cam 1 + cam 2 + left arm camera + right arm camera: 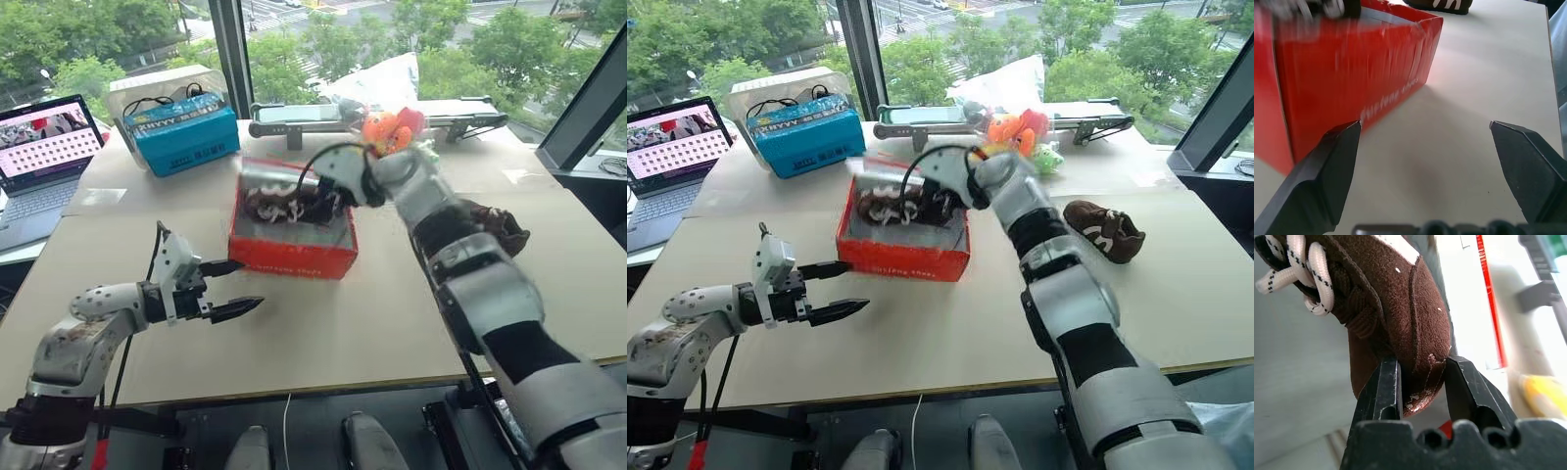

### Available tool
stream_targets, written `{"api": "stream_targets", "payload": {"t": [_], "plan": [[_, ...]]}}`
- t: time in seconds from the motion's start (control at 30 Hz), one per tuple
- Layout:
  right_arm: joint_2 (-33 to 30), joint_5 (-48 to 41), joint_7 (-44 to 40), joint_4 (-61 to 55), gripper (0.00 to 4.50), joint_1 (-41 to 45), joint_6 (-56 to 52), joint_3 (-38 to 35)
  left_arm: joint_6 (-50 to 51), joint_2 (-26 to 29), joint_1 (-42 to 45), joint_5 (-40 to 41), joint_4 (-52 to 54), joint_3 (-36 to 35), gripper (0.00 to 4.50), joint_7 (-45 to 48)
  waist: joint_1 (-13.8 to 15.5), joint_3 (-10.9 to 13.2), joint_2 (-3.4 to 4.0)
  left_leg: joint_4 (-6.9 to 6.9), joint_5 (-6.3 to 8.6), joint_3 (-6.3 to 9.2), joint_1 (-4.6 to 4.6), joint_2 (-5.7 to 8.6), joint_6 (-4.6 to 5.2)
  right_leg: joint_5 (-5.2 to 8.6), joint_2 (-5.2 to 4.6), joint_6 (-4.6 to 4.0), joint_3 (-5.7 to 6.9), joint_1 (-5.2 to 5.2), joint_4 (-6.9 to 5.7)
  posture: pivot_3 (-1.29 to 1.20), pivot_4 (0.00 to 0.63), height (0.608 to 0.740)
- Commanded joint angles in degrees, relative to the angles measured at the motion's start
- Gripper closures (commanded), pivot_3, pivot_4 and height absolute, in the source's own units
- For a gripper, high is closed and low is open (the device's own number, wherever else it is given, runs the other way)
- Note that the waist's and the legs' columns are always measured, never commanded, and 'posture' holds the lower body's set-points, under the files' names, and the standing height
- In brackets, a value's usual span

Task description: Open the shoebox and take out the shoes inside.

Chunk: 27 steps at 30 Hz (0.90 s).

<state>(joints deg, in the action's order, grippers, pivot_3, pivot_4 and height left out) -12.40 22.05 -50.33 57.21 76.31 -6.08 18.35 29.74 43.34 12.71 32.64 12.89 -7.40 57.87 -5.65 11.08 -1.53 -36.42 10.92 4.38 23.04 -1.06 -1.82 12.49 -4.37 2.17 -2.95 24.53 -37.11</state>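
Right wrist view: your right gripper (1422,377) pinches a shoe (1386,308) over the shoebox (904,257); left gripper (838,289) gapes beside it.

One shoe (896,208) in shoebox (904,257), another (1104,230) right

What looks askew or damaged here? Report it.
The shoebox's rim looks scuffed, but nothing looks spilled. The shoebox sits open and skewed to the table edge. One shoe lies alone on the table; the right gripper pinches the other shoe by its heel.
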Motion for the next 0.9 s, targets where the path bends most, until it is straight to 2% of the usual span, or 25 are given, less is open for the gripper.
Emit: {"api": "stream_targets", "payload": {"t": [0.03,0.23,0.57,0.77,0.9], "plan": [[1.2,1.8,1.9,-4.9,3.56,-1.2,-0.9,2.8,-1.4,-0.2,0.7,-0.2,1.0,-0.4,0.00,-0.1,0.1,0.0,0.00,0.00,0.00,0.00,0.02,0.00,0.00,-0.01,0.00,-0.01,0.00,0.02,-0.01,0.00,0.150,0.715],[0.1,2.6,3.9,-4.9,3.56,-1.3,-1.4,3.7,-1.1,-0.3,-0.2,-0.2,1.9,-1.2,0.00,-0.3,0.2,0.0,-0.02,-0.01,-0.01,0.00,0.00,0.00,-0.01,-0.02,0.00,-0.03,0.00,0.02,-0.01,0.00,0.150,0.715],[-7.6,-2.7,-5.6,-25.4,3.56,-2.7,-11.8,-0.3,-1.4,-1.0,0.2,-0.5,1.5,-0.6,0.00,-0.6,0.2,0.0,-0.01,-0.01,0.00,0.01,0.19,0.00,-0.01,-0.03,-0.01,-0.04,0.02,0.21,-0.02,0.00,0.150,0.715],[-7.1,-10.5,-7.5,-39.9,3.56,-4.3,-29.9,-7.1,-1.6,-1.4,0.8,-0.8,1.0,0.0,0.00,-0.1,0.3,0.0,-0.01,-0.02,-0.01,0.01,0.19,0.00,-0.01,-0.03,0.00,-0.04,0.02,0.23,-0.07,0.00,0.150,0.715],[-13.7,-15.3,-3.4,-44.8,3.56,-2.0,-50.3,-19.5,-1.8,-1.2,0.2,-0.6,1.7,-1.0,0.00,-0.2,1.7,0.0,-0.01,-0.06,-0.01,0.02,0.25,0.00,-0.01,-0.03,-0.03,-0.05,0.03,0.23,-0.07,0.00,0.150,0.715]]}}
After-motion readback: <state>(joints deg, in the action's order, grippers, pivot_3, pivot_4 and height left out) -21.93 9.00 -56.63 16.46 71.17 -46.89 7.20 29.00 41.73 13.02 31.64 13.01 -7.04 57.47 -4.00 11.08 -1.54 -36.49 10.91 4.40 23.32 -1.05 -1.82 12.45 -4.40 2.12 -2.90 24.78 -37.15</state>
